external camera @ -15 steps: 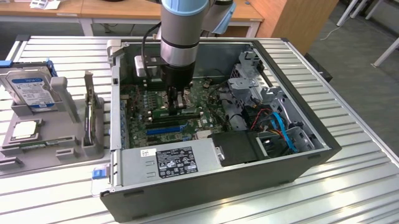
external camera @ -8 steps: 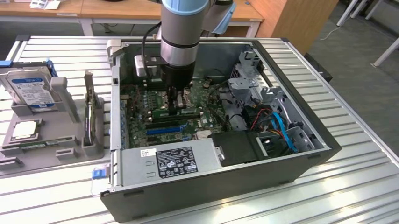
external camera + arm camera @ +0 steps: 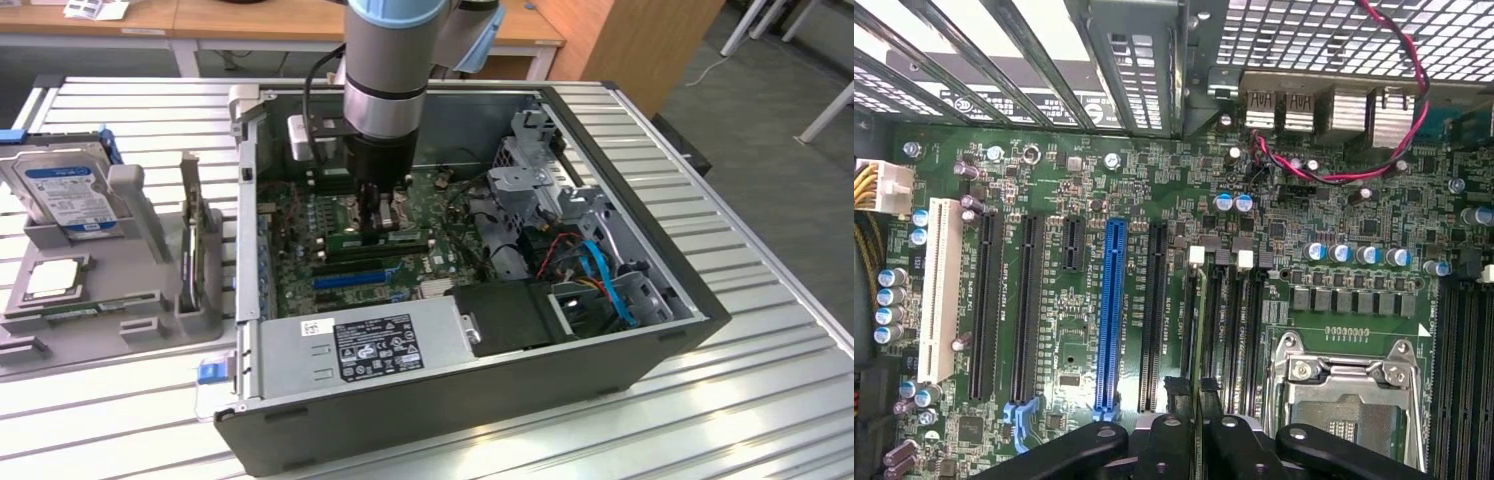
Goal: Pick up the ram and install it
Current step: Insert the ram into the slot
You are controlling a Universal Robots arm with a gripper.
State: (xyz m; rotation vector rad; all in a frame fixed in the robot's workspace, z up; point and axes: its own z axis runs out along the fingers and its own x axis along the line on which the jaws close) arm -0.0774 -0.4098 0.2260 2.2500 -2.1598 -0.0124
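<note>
Hanging clamped between the fingers (image 3: 368, 207), the ram (image 3: 384, 239) sits over the motherboard (image 3: 296, 215).

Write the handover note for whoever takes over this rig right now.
The hand is shut on the ram, low inside the open computer case.
The ram is held edgewise at the memory slots on the motherboard, beside the CPU socket.
Done: ram picked up and brought to the slots.
Left: seating. I cannot tell whether it is pressed home, and it is not released.
The hard drive and expansion card sit in the grey fixture on the exterior view's left.
</note>
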